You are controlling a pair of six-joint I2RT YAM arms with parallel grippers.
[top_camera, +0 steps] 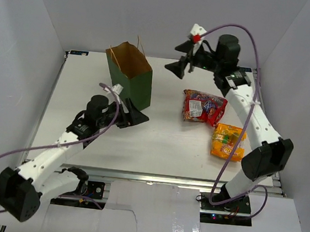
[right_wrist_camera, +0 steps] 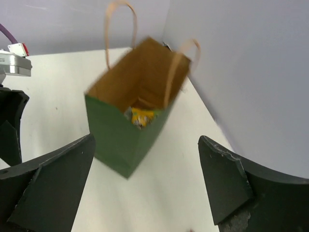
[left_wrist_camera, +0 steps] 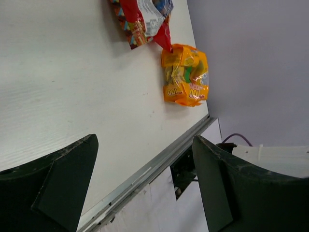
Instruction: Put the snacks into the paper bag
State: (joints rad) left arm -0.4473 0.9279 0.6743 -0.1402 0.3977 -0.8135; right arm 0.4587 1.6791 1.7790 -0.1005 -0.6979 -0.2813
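Note:
The dark green paper bag (top_camera: 130, 76) stands upright at the back of the table, its mouth open. In the right wrist view the bag (right_wrist_camera: 126, 130) shows its brown inside with a yellow packet (right_wrist_camera: 141, 116) at the bottom. A large red bag (top_camera: 202, 107) and a large orange bag (top_camera: 229, 141) lie flat on the right side; both also show in the left wrist view, the red bag (left_wrist_camera: 142, 19) and the orange bag (left_wrist_camera: 187, 75). My left gripper (top_camera: 135, 115) is open and empty beside the bag's base. My right gripper (top_camera: 179, 57) is open and empty, raised right of the bag.
White walls enclose the table on three sides. The table's metal front rail (left_wrist_camera: 159, 162) runs along the near edge. A purple cable (top_camera: 253, 54) loops over the right arm.

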